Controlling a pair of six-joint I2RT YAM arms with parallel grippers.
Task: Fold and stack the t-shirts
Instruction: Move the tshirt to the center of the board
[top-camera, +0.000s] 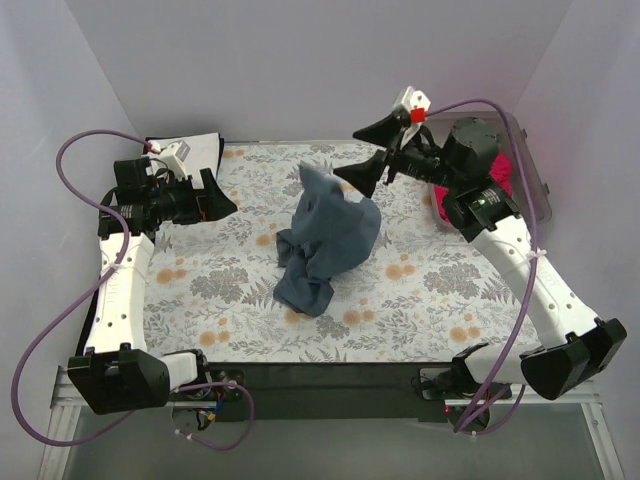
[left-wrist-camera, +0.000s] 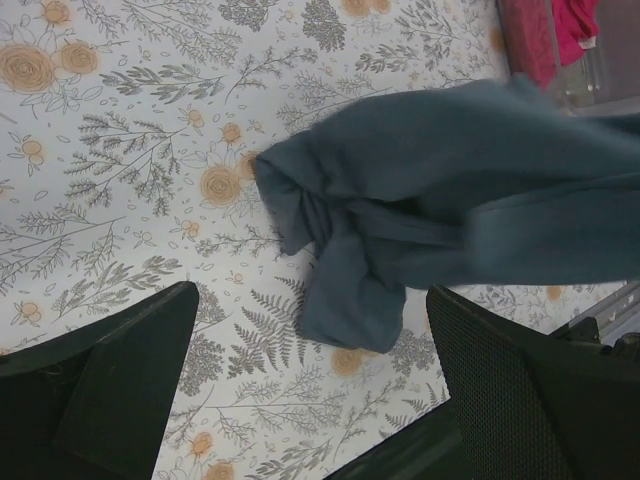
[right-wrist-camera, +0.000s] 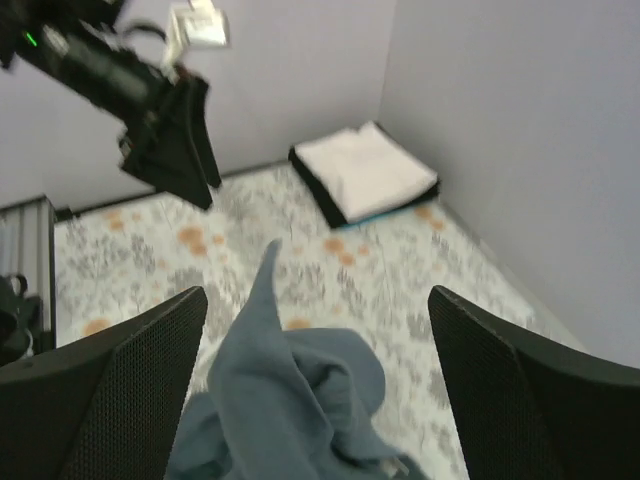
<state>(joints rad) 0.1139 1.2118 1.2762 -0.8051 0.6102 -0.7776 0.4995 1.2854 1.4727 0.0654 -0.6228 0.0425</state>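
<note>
The slate-blue t-shirt (top-camera: 325, 240) lies crumpled in a heap at the middle of the floral cloth, one corner sticking up. It also shows in the left wrist view (left-wrist-camera: 450, 200) and the right wrist view (right-wrist-camera: 290, 390). My right gripper (top-camera: 362, 152) is open and empty, just above and to the right of the heap, not touching it. My left gripper (top-camera: 222, 200) is open and empty, well left of the shirt. The white folded shirt (right-wrist-camera: 365, 170) lies on the black folded shirt (right-wrist-camera: 320, 205) at the back left corner. The magenta-pink shirt (top-camera: 500, 180) lies in the bin.
The floral cloth (top-camera: 230, 290) covers the table. The clear plastic bin (top-camera: 535, 180) stands at the back right, behind the right arm. Grey walls close in the back and both sides. A black strip runs along the near edge (top-camera: 330, 385).
</note>
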